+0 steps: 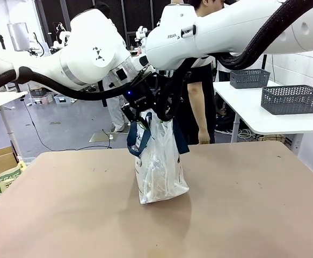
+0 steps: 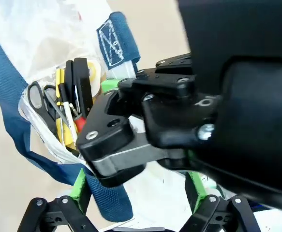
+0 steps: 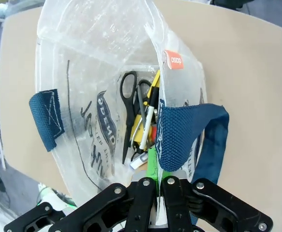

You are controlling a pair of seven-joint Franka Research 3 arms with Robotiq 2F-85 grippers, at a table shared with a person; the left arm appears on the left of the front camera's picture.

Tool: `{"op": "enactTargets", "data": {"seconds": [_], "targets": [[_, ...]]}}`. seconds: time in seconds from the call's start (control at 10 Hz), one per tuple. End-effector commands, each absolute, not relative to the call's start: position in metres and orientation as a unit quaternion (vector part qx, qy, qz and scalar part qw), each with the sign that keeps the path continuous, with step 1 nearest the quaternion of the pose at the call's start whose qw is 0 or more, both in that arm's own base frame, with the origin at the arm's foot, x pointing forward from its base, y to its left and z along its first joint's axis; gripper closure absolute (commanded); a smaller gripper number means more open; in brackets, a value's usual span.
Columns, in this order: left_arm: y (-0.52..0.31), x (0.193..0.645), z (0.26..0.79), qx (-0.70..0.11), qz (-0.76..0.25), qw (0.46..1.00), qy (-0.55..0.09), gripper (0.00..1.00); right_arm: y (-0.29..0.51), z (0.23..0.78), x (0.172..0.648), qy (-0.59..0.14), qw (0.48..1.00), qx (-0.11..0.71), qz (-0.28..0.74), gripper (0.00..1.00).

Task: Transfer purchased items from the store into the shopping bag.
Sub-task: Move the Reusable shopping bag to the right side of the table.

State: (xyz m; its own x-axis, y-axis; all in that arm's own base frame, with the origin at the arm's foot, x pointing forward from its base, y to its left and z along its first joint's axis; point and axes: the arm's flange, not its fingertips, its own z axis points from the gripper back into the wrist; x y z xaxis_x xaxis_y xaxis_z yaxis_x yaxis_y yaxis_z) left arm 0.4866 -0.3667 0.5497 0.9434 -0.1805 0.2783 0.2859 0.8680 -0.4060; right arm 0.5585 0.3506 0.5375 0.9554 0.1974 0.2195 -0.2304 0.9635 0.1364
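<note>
From the left, the left gripper hangs with its fingers spread wide over the mouth of the shopping bag. The bag stands mid-table with scissors and pens inside. Reaching in from the right, the right gripper is pinched tight on the bag's rim, just beside a navy strap.
</note>
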Motion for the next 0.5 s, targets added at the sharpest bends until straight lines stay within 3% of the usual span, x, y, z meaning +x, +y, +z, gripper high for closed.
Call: {"op": "enactTargets", "data": {"seconds": [0.0, 0.4], "targets": [[-0.3597, 0.4758, 0.5503, -0.252, -0.13, 0.949, -0.138, 0.0, 0.3575, 0.5366, 0.565, -0.091, 0.987, 0.092, 0.098, 1.0], [-0.3566, 0.4738, 0.5497, -0.25, -0.127, 0.95, -0.139, 0.0, 0.3616, 0.5324, 0.5669, -0.086, 0.986, 0.092, 0.106, 1.0]]}}
